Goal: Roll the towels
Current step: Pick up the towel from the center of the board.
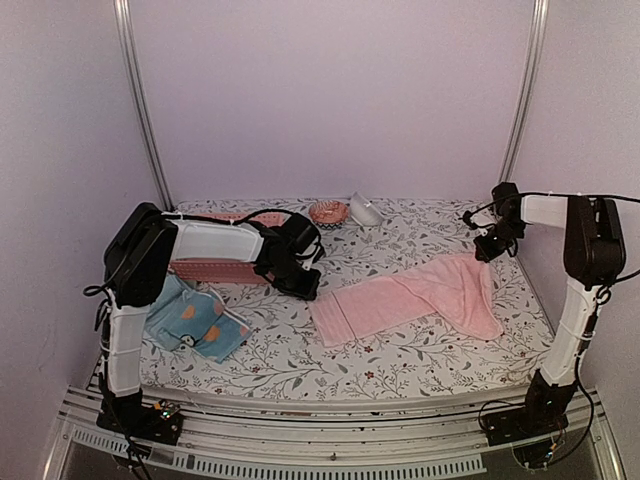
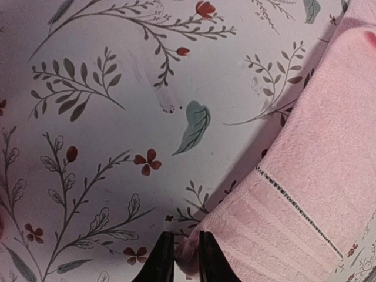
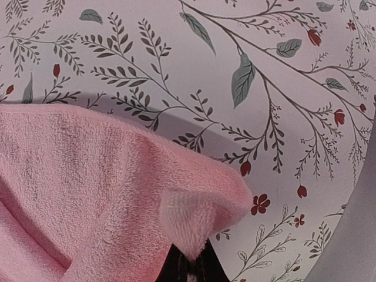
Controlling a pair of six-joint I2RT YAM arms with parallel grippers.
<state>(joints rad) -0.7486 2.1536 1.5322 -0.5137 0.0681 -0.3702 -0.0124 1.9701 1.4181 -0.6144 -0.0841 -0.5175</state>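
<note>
Taking pink towel (image 1: 420, 295) at two corners: left gripper (image 2: 187, 265) closing on the ribbed hem corner, right gripper (image 3: 189, 271) clamped on a folded-over terry corner with shadow beneath it. Fluffy looped pile, stitched border band just ahead of left fingers (image 2: 161, 261). Blue patterned towel (image 1: 195, 322) lies crumpled well left of left gripper, near perforated basket (image 1: 215, 270). Floral tablecloth (image 1: 400, 360) underneath.
</note>
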